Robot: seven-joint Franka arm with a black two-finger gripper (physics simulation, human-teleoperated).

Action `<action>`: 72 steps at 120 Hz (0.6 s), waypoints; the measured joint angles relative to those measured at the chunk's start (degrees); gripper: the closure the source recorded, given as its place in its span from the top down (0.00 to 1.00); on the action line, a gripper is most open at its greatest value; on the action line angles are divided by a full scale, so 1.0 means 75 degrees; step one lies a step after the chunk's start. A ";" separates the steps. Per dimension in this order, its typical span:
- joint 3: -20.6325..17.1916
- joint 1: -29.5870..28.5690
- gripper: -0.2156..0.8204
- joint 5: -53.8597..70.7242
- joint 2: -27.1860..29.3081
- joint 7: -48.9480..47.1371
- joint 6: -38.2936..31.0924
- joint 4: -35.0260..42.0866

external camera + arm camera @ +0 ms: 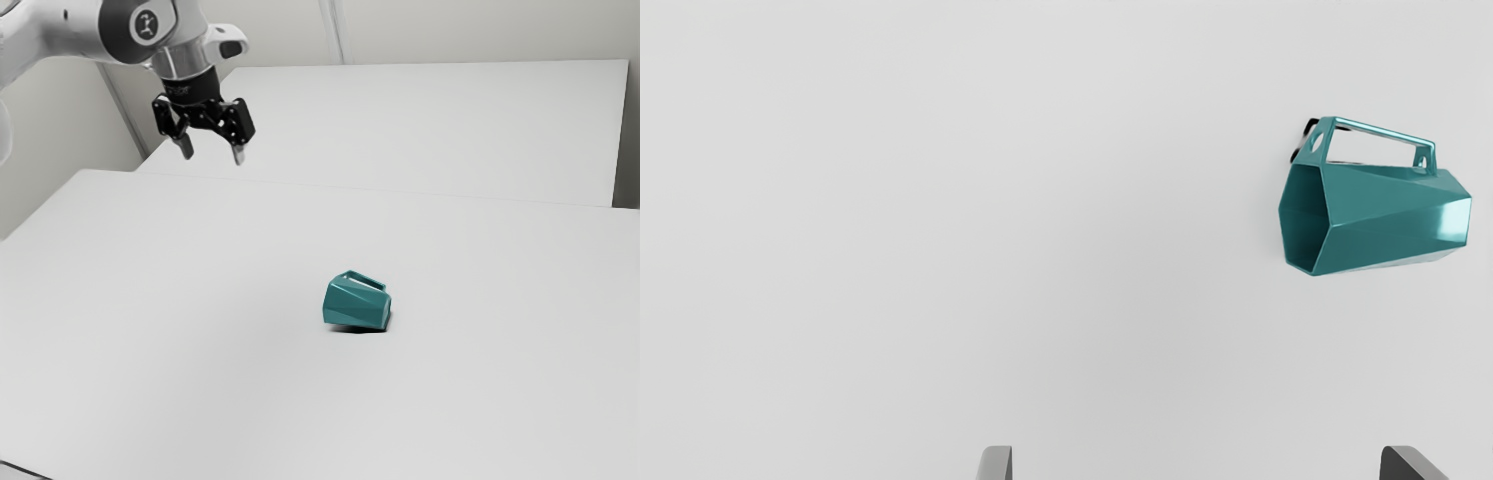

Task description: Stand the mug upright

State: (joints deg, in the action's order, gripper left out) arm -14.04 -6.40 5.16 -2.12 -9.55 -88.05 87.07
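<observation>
The fingers (239,156) stand apart above the desk (200,300). Well apart from them, toward the exterior view's right, the teal mug (357,304) lies on its side, its handle (1386,133) on the far side, its mouth (1306,217) facing left, dark inner walls showing.

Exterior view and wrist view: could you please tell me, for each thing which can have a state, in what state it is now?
Mug: lying on its side, not upright; its mouth faces sideways.
Gripper: open, raised above the table, apart from the mug.
</observation>
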 joint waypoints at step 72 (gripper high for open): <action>0.0008 -0.0382 0.79 -0.2176 0.0049 -0.0293 -0.1252 0.1526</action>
State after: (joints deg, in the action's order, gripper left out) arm -13.98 -9.27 -11.16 -1.76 -11.75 -97.44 98.51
